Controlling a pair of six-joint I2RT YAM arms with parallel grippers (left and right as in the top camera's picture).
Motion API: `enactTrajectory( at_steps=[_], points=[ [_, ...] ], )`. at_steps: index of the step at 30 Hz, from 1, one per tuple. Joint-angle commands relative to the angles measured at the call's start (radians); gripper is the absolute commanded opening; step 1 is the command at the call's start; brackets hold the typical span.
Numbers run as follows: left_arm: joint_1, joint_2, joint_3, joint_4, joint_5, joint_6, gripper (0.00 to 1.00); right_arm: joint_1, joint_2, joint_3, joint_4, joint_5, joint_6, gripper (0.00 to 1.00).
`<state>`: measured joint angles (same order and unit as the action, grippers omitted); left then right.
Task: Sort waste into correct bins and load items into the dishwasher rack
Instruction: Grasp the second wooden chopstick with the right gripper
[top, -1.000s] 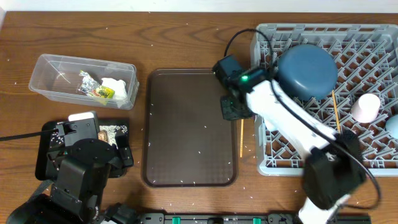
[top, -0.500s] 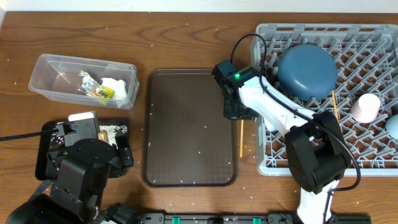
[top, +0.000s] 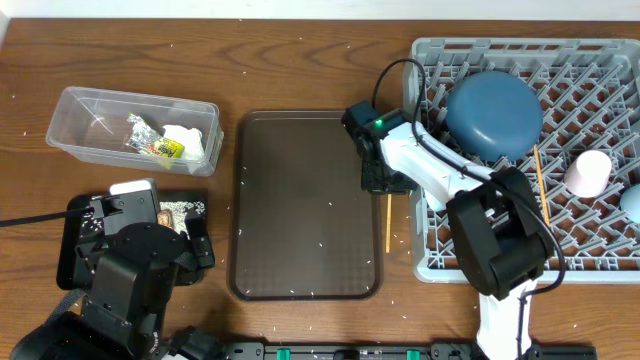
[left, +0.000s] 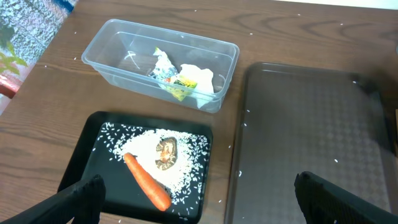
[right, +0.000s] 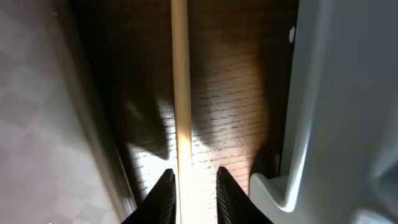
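Note:
My right gripper is down on the table between the brown tray and the dishwasher rack. Its jaws are part open astride the middle of a wooden chopstick. A second chopstick lies in the rack with the blue plate, pink cup and light blue cup. The clear tub holds the wrapper and tissue. The black tray holds the carrot, rice and morsel. My left gripper hangs open above it. The white bowl is out of view.
The brown serving tray lies between the bins and the rack, with a few rice grains on it. The rack's grey wall stands close to the right of my right jaws. Stray rice grains dot the wooden table.
My right gripper has come down and slightly right beside the brown tray to the chopstick's middle. The left arm has not moved.

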<state>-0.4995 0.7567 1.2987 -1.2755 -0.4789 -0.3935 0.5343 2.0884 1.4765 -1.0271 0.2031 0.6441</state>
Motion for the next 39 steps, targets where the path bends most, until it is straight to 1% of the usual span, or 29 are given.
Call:
enactTrajectory(
  at_steps=[1,5,8,10,13,14,18,21,26,29,35,39],
  points=[
    [0.000,0.001,0.013,0.000,-0.023,-0.012,0.98,-0.011,0.031,-0.007,-0.001,0.021,0.017,0.19],
    [0.000,0.001,0.013,0.000,-0.023,-0.012,0.98,-0.011,0.040,-0.008,0.002,-0.013,0.016,0.22],
    [0.000,0.001,0.013,0.000,-0.023,-0.012,0.98,-0.010,0.041,-0.026,0.014,-0.016,0.017,0.22],
    [0.000,0.001,0.013,0.000,-0.023,-0.012,0.98,-0.010,0.041,-0.052,0.037,-0.017,0.017,0.17],
    [0.000,0.001,0.013,0.000,-0.023,-0.012,0.98,-0.011,0.041,-0.083,0.071,-0.028,0.010,0.13],
    [0.000,0.001,0.013,0.000,-0.023,-0.012,0.98,-0.011,0.041,-0.084,0.074,-0.028,-0.003,0.09],
    [0.000,0.001,0.013,0.000,-0.023,-0.012,0.98,-0.006,0.037,-0.083,0.087,-0.079,-0.077,0.01],
    [0.000,0.001,0.013,0.000,-0.023,-0.012,0.98,-0.003,0.037,-0.083,0.108,-0.133,-0.130,0.01],
    [0.000,0.001,0.013,-0.003,-0.023,-0.012,0.98,0.003,0.037,-0.083,0.119,-0.135,-0.158,0.01],
    [0.000,0.001,0.013,-0.003,-0.023,-0.012,0.98,0.006,0.037,-0.083,0.130,-0.170,-0.220,0.01],
    [0.000,0.001,0.013,-0.003,-0.023,-0.012,0.98,0.007,0.030,-0.079,0.125,-0.156,-0.226,0.01],
    [0.000,0.001,0.013,-0.003,-0.023,-0.012,0.98,0.002,-0.014,-0.032,0.072,-0.085,-0.226,0.01]
  ],
)
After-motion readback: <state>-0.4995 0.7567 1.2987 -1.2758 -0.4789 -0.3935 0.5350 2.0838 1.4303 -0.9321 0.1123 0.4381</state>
